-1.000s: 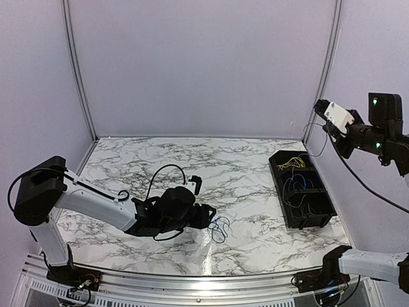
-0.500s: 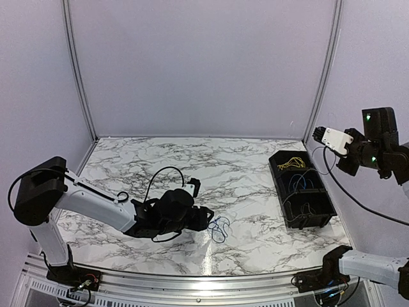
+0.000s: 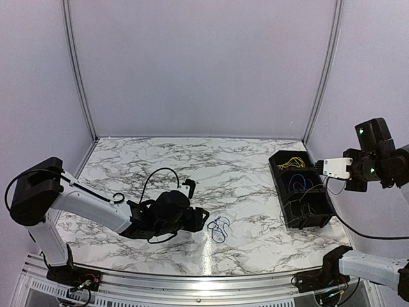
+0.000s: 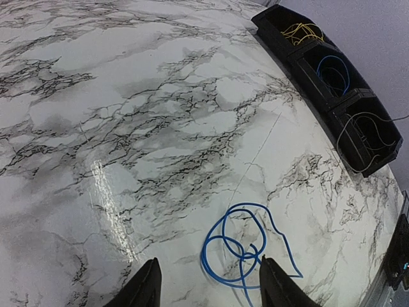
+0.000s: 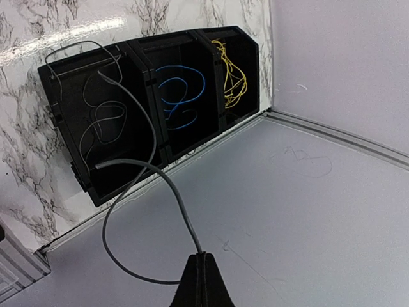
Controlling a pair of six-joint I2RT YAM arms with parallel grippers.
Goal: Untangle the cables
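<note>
Left gripper (image 4: 209, 263): fingers spread, low over blue cable (image 4: 239, 249) on marble table (image 4: 128, 96). Right gripper (image 5: 201, 259): pressed together, pinching grey cable (image 5: 172, 187) leading to black tray (image 5: 92, 187)

This is a robot lab test cell. Plain lilac walls (image 3: 204, 64) framed by metal uprights (image 3: 75, 70) enclose a marble-patterned table (image 3: 128, 160). A left arm (image 3: 89, 201) and a right arm (image 3: 367, 263) are bolted to an aluminium rail (image 3: 192, 281) along its near edge. At the right, a black three-compartment tray (image 3: 310, 222) holds thin cables (image 5: 182, 96) sorted by colour.
</note>
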